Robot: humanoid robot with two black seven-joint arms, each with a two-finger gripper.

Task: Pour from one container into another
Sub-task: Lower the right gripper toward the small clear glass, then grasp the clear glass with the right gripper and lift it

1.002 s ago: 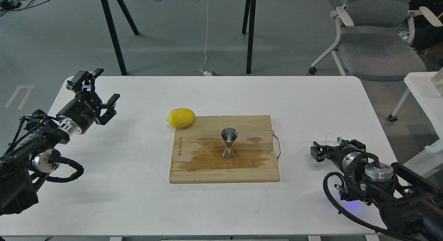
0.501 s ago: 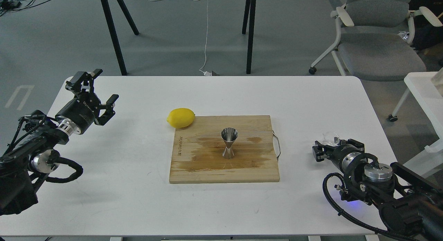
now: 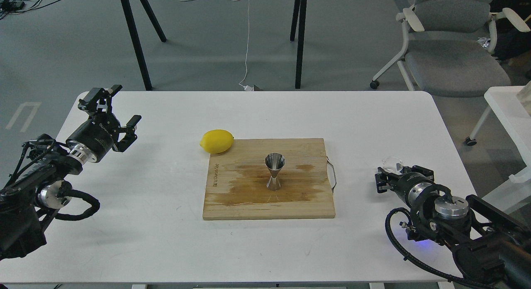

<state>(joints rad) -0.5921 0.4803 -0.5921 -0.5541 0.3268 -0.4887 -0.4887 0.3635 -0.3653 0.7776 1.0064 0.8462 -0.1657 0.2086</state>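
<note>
Closest to me is the white table (image 3: 166, 239), and my two arms come in low at each side of it. My right gripper (image 3: 388, 177) sits near the right edge of the table, and the small clear glass cup (image 3: 392, 164) is right at its tip. The cup looks like it is between the fingers, but the gripper is dark and I see it end-on, so I cannot tell if it is closed on the cup or only beside it. I think the cup is there so that arm can lift it and carry it over to pour. A bit farther in, the wooden cutting board (image 3: 232, 206) lies in the middle of the table. It has a dark wet patch on it. The shiny jigger (image 3: 274, 171) stands up straight on the board with its open mouth up, well apart from the cup, ready to catch what is poured. My left gripper (image 3: 113, 115) hangs above the table on the left, with its fingers spread wide and nothing in them, so it seems to be just waiting. The yellow lemon (image 3: 216, 141) rests against the far left corner of the board.
</note>
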